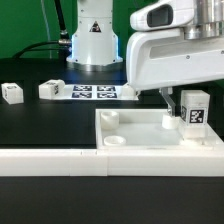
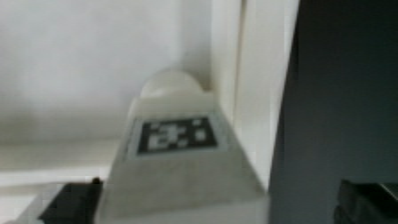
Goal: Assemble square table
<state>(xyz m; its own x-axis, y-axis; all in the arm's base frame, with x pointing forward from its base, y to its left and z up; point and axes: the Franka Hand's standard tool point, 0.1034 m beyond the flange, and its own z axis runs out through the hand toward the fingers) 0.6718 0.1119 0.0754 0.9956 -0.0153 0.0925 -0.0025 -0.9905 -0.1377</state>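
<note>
The square tabletop [image 1: 150, 132], a white slab with a raised rim and round corner holes, lies at the front of the black table. My gripper [image 1: 187, 110] is open, and a white block leg [image 1: 195, 110] with a black-and-white tag stands upright in the slab's corner on the exterior view's right. In the wrist view the tagged leg [image 2: 178, 140] stands between my dark fingertips [image 2: 71, 203], on the white slab [image 2: 71, 80] close to its rim. Two more white legs [image 1: 12, 93] [image 1: 50, 89] lie on the table at the exterior view's left.
The marker board [image 1: 95, 92] lies flat at the back by the robot base [image 1: 92, 40]. A long low white border wall [image 1: 50, 160] runs along the front. Black table surface [image 2: 347, 80] shows beside the slab's rim.
</note>
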